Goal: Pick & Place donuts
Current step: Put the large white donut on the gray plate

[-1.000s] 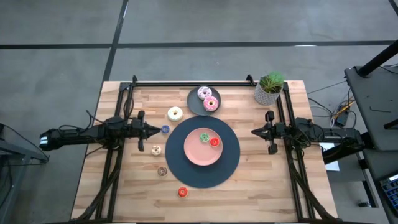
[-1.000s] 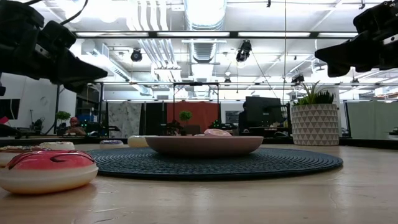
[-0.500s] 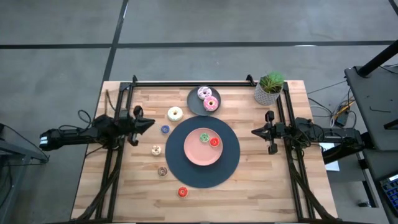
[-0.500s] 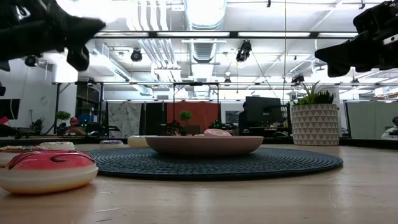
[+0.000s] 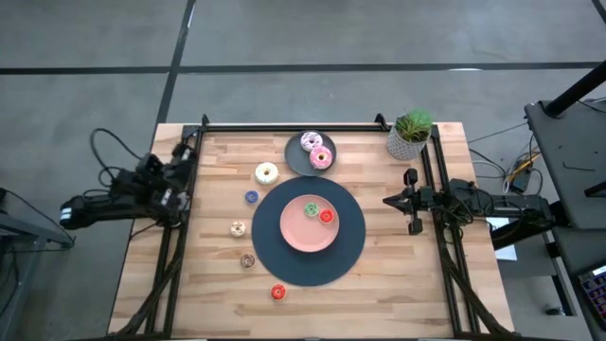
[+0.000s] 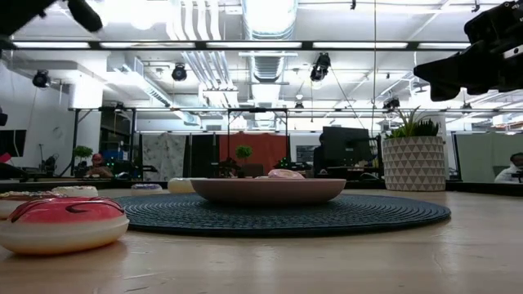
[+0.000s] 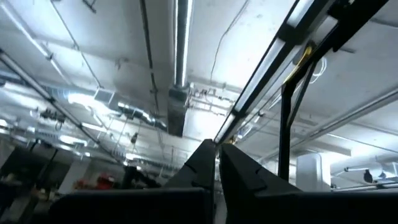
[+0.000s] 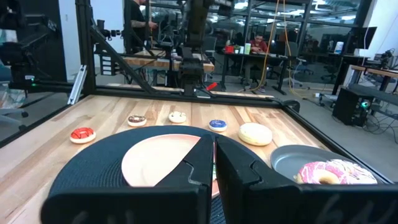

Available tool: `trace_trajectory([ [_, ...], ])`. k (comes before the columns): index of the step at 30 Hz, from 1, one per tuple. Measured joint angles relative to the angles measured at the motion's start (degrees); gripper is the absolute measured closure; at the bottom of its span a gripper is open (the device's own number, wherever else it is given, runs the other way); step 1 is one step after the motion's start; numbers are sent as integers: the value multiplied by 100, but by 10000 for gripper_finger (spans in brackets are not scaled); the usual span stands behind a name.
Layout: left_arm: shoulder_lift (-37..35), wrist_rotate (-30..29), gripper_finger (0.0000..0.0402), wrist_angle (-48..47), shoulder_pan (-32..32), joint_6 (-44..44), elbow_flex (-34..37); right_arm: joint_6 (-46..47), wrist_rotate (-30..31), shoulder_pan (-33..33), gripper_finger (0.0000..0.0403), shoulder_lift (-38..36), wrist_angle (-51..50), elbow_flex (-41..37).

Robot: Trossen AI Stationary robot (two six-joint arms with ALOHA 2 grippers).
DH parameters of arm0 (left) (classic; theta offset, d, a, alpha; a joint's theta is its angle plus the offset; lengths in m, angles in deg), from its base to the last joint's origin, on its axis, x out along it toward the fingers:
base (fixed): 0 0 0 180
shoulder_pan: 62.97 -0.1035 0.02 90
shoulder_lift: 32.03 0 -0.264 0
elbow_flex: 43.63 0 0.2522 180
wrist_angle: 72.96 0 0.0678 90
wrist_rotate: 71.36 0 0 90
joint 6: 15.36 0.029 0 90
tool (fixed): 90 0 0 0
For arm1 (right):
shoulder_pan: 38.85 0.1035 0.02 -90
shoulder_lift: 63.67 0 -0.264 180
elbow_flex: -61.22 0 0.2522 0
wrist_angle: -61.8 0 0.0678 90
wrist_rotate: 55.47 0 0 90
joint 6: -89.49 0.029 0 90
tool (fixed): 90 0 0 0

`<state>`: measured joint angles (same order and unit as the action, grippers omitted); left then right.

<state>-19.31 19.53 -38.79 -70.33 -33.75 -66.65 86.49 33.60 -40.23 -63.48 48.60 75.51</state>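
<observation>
Since a second ago my left pincer [image 7: 216, 148] has drawn back above the rail along the table's left side and tipped up toward the ceiling, fingers together on nothing. My right pincer [image 5: 390, 200] hovers shut beside the dark round mat [image 5: 352, 248]. Green [image 5: 310, 209] and red [image 5: 326, 216] donuts lie on the pink plate [image 5: 295, 237]; the others lie around it, two on the grey plate [image 5: 295, 154].

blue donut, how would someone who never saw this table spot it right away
Start at the round dark mat in the middle of the wooden table, seen from above. Just off its upper left edge lies the blue donut, below the larger cream donut. It is the only blue ring; the tiny ones nearby are tan, brown and red.
</observation>
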Motion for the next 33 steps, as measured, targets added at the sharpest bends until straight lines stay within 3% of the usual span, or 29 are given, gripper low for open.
trace_trajectory([
  [9, 479, -98, 401, -204, 2, 154, -1117, 0, -1, 1, 394, 0, 0, 0],
  [24, 2093, -188, 401, -3304, 1, -18, -3795, 0, -2, 2, 394, 0, 0, 0],
  [33, 2712, -188, 401, -4188, 1, -22, -4738, 0, -2, 2, 394, 0, 0, 0],
])
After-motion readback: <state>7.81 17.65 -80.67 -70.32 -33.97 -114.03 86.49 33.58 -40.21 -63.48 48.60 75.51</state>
